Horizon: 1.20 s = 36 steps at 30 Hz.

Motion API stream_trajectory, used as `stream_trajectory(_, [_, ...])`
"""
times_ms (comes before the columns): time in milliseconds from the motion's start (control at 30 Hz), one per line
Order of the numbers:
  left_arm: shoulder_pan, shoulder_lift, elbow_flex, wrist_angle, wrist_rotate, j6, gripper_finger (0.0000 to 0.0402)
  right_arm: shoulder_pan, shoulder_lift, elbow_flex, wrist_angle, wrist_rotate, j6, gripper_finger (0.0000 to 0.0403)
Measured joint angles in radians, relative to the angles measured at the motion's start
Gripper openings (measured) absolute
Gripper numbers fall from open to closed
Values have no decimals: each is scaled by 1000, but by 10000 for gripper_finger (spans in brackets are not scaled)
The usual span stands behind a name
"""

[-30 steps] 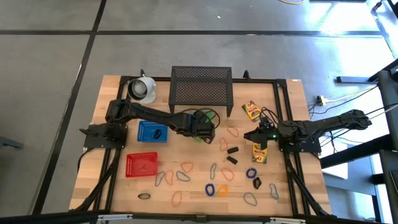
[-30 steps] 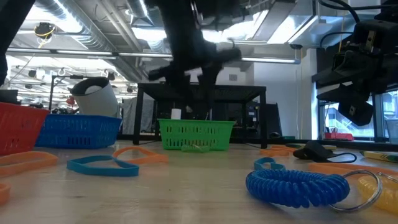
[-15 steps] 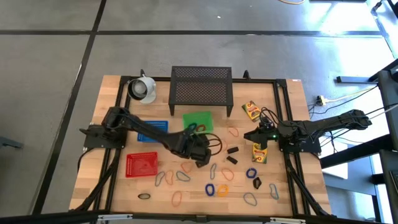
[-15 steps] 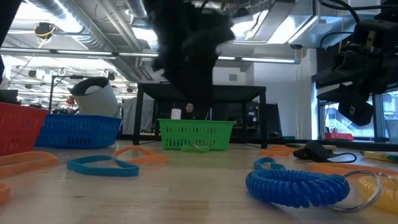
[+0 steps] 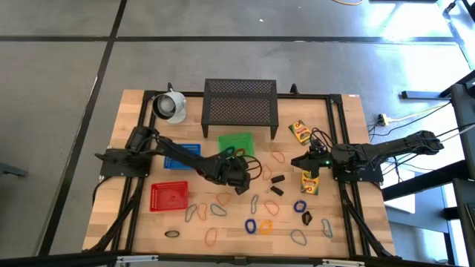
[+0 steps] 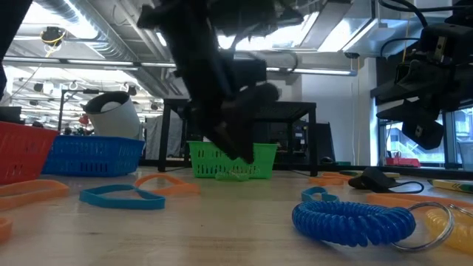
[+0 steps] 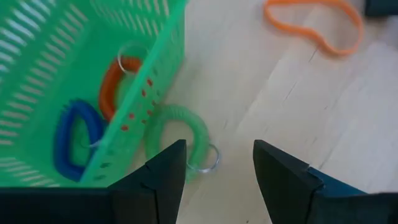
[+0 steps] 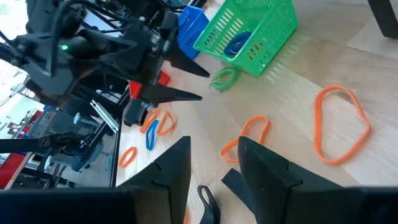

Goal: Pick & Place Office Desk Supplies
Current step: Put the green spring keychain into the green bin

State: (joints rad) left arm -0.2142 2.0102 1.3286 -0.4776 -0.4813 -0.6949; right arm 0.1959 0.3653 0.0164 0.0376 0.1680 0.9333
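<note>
Two dark arms are reaching over the wooden surface (image 5: pixel 137 104). At the back, the black mesh stand (image 5: pixel 240 104) is standing with a white cup (image 5: pixel 170 106) beside it. Three small baskets are sitting on the surface: a blue one (image 5: pixel 191 150) and a red one (image 5: pixel 169 196) toward the left, and a green basket (image 5: pixel 236 142) just in front of the stand. In the left wrist view, a blue coil (image 7: pixel 74 135) and an orange coil (image 7: pixel 112 84) are lying inside the green basket, and a green coil (image 7: pixel 177 135) with a metal ring is lying on the wood, touching the basket's outer wall.

The left gripper (image 5: pixel 239 180) is hanging above the middle of the surface, just in front of the green basket, its jaws standing apart and holding nothing, directly over the green coil. The right gripper (image 5: pixel 309 162) is waiting near the right edge, its jaws also apart and empty, close to a yellow crayon box (image 5: pixel 309 183); a second crayon box (image 5: pixel 299 131) is lying further back.

Loose band loops are lying scattered across the front half, among them an orange loop (image 5: pixel 278 156), a blue coil (image 5: pixel 300 206), and small black clips (image 5: pixel 276 190).
</note>
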Motion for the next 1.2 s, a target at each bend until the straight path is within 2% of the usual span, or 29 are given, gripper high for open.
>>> stream_trajectory(200, [39, 1, -39, 49, -6, -26, 180, 0, 0, 0, 0, 0, 0, 136])
stream_trajectory(333, [54, 1, -72, 93, 101, -26, 180, 0, 0, 0, 0, 0, 0, 136])
stream_trajectory(700, [52, -7, -137, 150, 114, -52, 173, 0, 0, 0, 0, 0, 0, 136])
stream_trajectory(1000, [76, -5, -139, 131, 106, -87, 116, 0, 0, 0, 0, 0, 0, 136])
stream_trajectory(1200, [69, -3, -140, 117, 117, -87, 49, 0, 0, 0, 0, 0, 0, 136])
